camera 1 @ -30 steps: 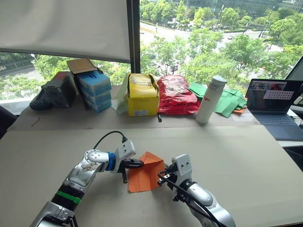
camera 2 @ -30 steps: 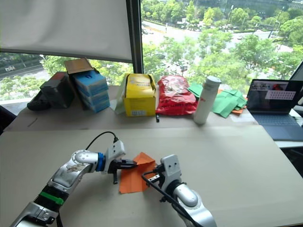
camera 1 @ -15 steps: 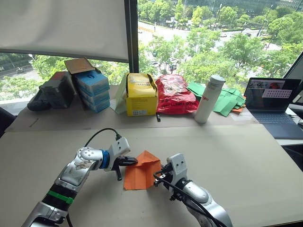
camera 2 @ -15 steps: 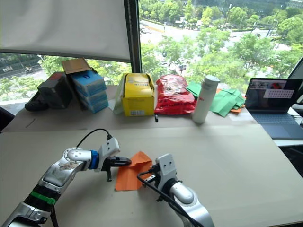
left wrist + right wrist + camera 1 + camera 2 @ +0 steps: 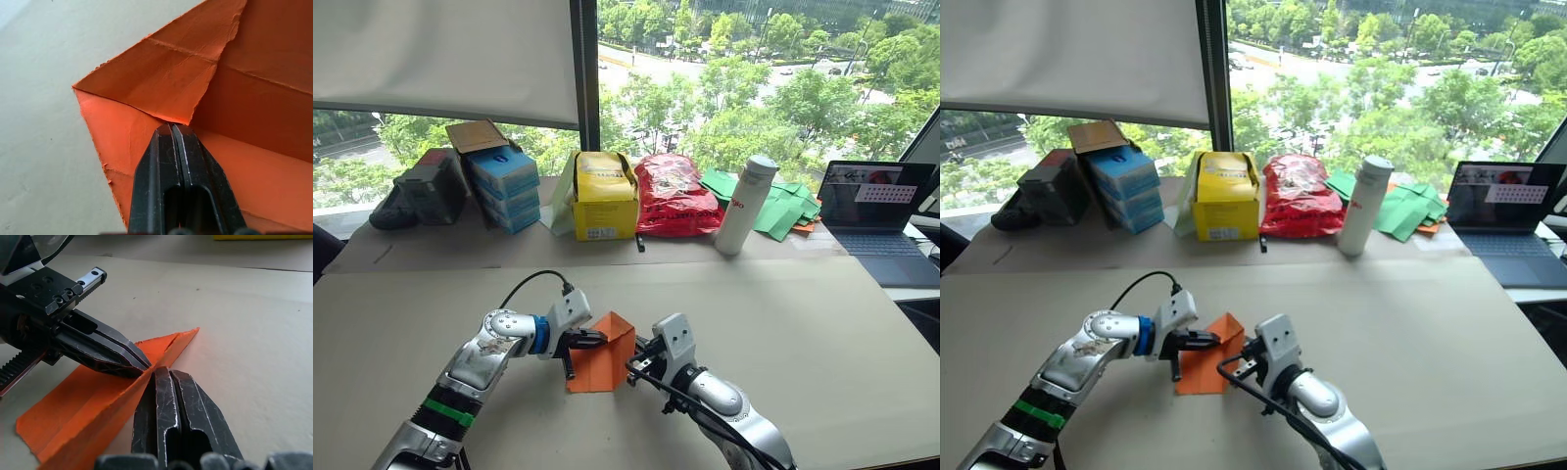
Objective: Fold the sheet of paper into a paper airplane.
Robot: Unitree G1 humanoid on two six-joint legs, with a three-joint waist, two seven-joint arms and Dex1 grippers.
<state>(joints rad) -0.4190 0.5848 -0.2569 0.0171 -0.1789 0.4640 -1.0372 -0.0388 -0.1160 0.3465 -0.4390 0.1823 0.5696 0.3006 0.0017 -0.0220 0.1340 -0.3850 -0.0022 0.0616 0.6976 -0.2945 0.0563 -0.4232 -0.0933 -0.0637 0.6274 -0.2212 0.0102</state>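
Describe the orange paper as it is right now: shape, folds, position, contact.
The sheet of paper is thin bright orange, partly folded: one corner flap is turned down with sharp creases and a slightly ragged edge, and its right side lifts off the table along a centre fold. It lies between both arms. The shut left claw presses on the flap's tip; the shut right claw meets the raised edge.
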